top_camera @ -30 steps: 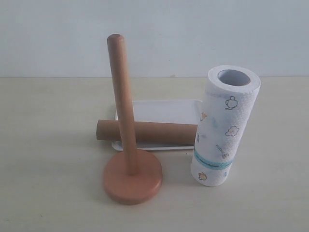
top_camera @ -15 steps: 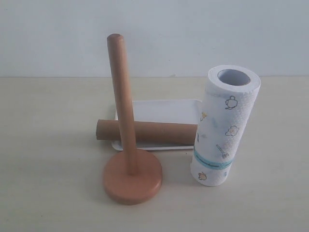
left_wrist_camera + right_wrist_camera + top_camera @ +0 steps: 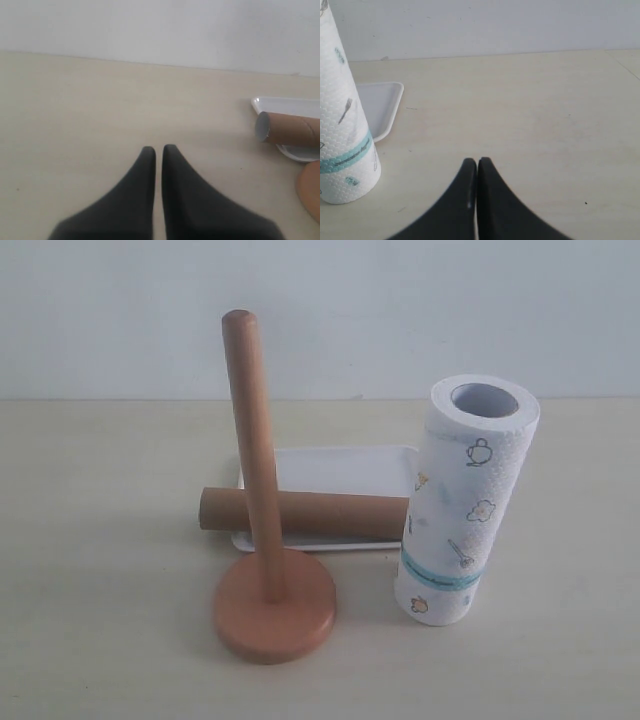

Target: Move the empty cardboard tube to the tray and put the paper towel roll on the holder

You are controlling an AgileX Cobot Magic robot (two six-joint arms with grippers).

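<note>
As seen from the left wrist camera, the left fingers [image 3: 142, 185] are drawn together with only a thin slit between the tips, and they grip nothing. The right fingers [image 3: 490, 192] are pressed fully together, also holding nothing. Both pairs hang over the bare beige desk [image 3: 100, 540].

Position of the task items:

1. The empty cardboard tube [image 3: 330, 515] lies on its side across the white tray [image 3: 340, 455]. One open end juts past the tray's rim. This end lies ahead of the left fingers and off to one side, well apart from their tips.
2. The other end of the tube is hidden behind the paper towel roll [image 3: 465, 510].
3. The paper towel roll stands upright on the desk, teal band low, just beside the tray. It is near the right fingers, ahead of them and to one side, and does not touch them.
4. The wooden holder [image 3: 275, 610] stands upright on the desk just beside the tray, apart from the roll. Its post crosses in front of the tube in the exterior view. Only an edge of its round base shows beside the left fingers.
</note>
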